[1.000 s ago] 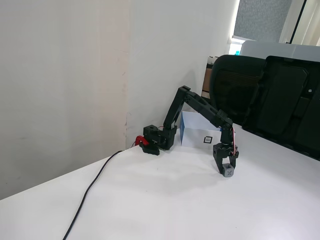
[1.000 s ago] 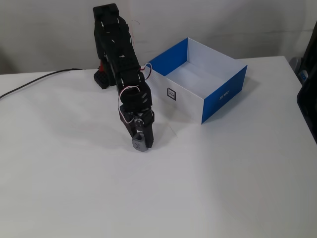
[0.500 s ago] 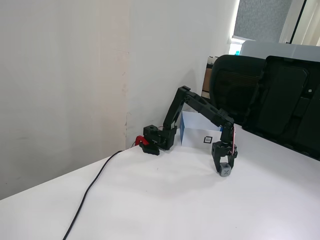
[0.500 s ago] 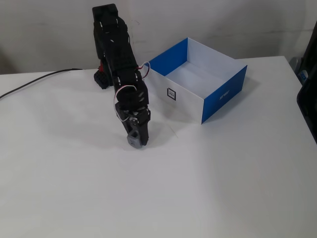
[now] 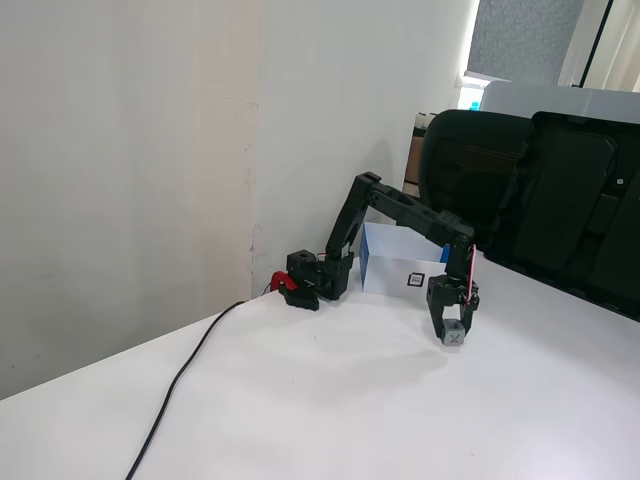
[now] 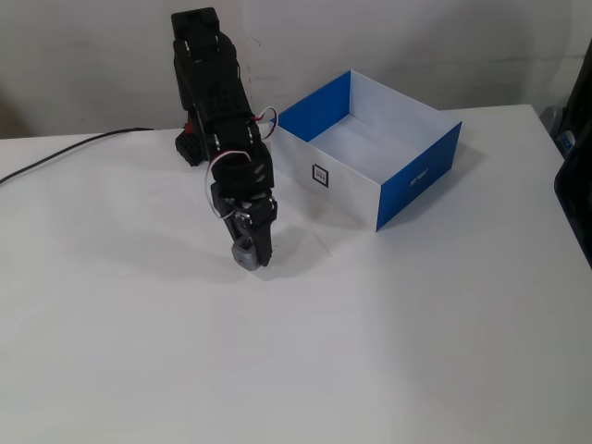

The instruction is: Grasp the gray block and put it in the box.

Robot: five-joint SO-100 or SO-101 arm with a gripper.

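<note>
The gray block (image 5: 453, 338) (image 6: 243, 251) is a small cube with dark marks, held just above the white table. My gripper (image 5: 449, 335) (image 6: 249, 257) points down and is shut on it, with black fingers on either side of the cube. The box (image 5: 392, 266) (image 6: 350, 186) is white and blue, with a small black-and-white label on its front wall. In a fixed view the box stands behind the gripper; in the other fixed view it lies to the gripper's upper right, a short gap away. Nothing shows inside the box.
The arm's base (image 5: 318, 277) (image 6: 191, 143), with a red clamp, sits at the table's back edge by the wall. A black cable (image 5: 185, 375) (image 6: 65, 153) runs off from it. Black office chairs (image 5: 540, 190) stand behind the table.
The gripper, still shut on the block, has risen a little. In the fixed view from above it has drifted left and toward the base.
</note>
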